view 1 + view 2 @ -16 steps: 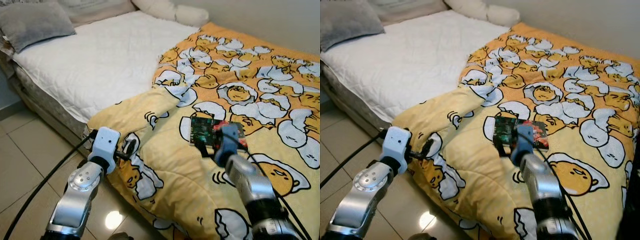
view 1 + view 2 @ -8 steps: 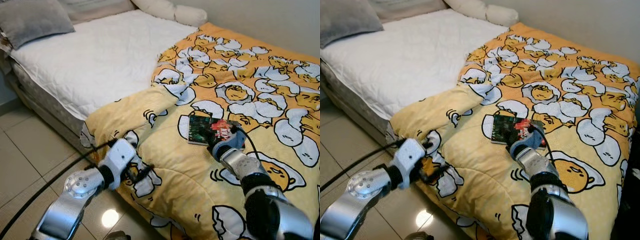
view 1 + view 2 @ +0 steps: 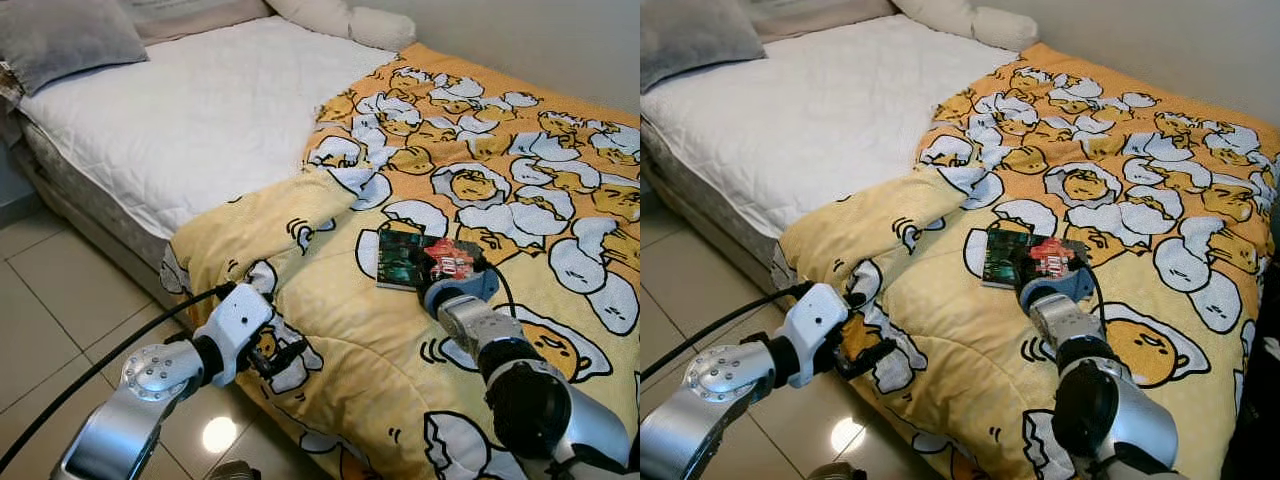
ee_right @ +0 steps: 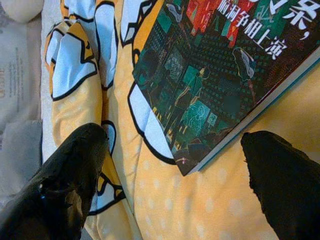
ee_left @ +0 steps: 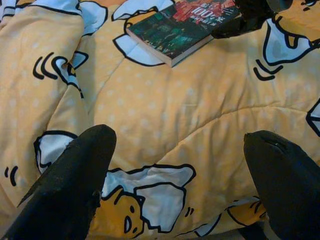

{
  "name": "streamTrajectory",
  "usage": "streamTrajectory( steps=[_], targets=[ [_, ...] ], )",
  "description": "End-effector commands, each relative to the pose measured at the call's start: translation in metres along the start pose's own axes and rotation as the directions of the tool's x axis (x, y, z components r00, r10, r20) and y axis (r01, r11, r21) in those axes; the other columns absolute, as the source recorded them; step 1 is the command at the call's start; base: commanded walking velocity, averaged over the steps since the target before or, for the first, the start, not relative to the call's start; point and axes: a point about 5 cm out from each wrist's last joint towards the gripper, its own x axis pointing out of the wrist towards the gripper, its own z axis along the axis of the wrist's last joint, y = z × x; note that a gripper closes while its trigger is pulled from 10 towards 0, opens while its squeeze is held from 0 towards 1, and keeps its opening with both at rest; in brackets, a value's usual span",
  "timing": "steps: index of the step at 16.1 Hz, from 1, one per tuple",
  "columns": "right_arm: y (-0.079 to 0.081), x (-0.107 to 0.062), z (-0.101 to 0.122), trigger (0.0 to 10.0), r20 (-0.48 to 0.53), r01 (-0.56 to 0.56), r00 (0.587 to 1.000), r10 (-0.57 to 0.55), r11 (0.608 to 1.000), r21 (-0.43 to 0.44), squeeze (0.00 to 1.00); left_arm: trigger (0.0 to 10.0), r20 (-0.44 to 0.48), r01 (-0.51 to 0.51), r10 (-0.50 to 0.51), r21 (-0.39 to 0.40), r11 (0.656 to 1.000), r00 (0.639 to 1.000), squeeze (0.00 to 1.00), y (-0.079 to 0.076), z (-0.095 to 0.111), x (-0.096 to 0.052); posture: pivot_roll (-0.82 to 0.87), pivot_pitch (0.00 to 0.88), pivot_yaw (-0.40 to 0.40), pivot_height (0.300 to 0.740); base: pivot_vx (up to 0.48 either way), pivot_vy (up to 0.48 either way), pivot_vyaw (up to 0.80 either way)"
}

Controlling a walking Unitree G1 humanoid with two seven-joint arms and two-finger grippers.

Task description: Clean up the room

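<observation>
A dark-covered book (image 3: 425, 262) with red and green art lies flat on the yellow egg-print duvet (image 3: 480, 170). My right gripper (image 3: 447, 281) is open at the book's near edge; in the right wrist view its fingers (image 4: 70, 170) stand either side of the book's (image 4: 220, 75) near corner, low over the duvet. My left gripper (image 3: 283, 358) is open at the duvet's hanging edge near the floor. In the left wrist view its fingers (image 5: 75, 180) spread wide over the duvet (image 5: 175, 100), with the book (image 5: 180, 27) farther off.
A bare white mattress (image 3: 200, 110) takes up the left half of the bed, with a grey pillow (image 3: 70, 40) and white pillows (image 3: 345, 20) at its head. Tiled floor (image 3: 60, 300) runs along the bed's side. A black cable (image 3: 100, 365) trails from my left arm.
My left arm moved a short way along the duvet's hanging edge. My right arm moved only a little, keeping its gripper at the book's near edge. The camera shifted slightly.
</observation>
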Motion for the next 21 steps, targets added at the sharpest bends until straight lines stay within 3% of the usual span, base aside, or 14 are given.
streamTrajectory(
  steps=[1,5,12,15,18,21],
  targets=[
    [0.0,0.001,0.001,10.0,0.029,0.03,0.999,-0.03,1.0,-0.003,0.0,10.0,-0.001,-0.024,0.024,0.007,1.0,1.0,0.69,0.002,0.004,-0.007,0.15,0.0,-0.091,0.74,0.0,0.0,0.0],
    [0.0,0.001,0.005,10.0,0.06,0.039,0.997,-0.04,0.999,0.016,0.0,10.0,-0.001,-0.027,0.027,0.009,1.0,1.0,0.69,0.0,0.007,-0.014,0.17,0.065,-0.093,0.74,0.0,0.0,0.0],
    [-0.003,0.001,0.003,10.0,0.077,0.086,0.994,-0.083,0.996,-0.033,0.0,10.0,0.008,-0.055,0.055,0.025,0.998,0.998,0.7,0.003,0.019,-0.023,0.2,0.219,-0.128,0.74,0.0,0.0,0.0],
    [0.016,0.003,0.007,10.0,0.111,-0.023,0.994,0.016,0.998,0.061,0.0,10.0,0.011,-0.044,0.044,0.027,0.999,0.999,0.7,0.007,0.023,-0.025,0.21,0.238,-0.13,0.74,0.0,0.0,0.0],
    [0.032,0.005,0.004,10.0,0.1,-0.095,0.991,0.087,0.992,0.08,0.0,10.0,0.031,-0.028,0.027,0.041,0.999,0.999,0.7,0.015,0.03,-0.024,0.21,0.238,-0.131,0.74,0.0,0.0,0.0],
    [0.036,0.005,0.002,10.0,0.107,-0.11,0.989,0.098,0.986,0.121,0.0,10.0,0.038,-0.012,0.01,0.05,0.999,0.999,0.69,0.025,0.037,-0.026,0.22,0.248,-0.116,0.74,0.0,0.0,0.0]
  ],
)
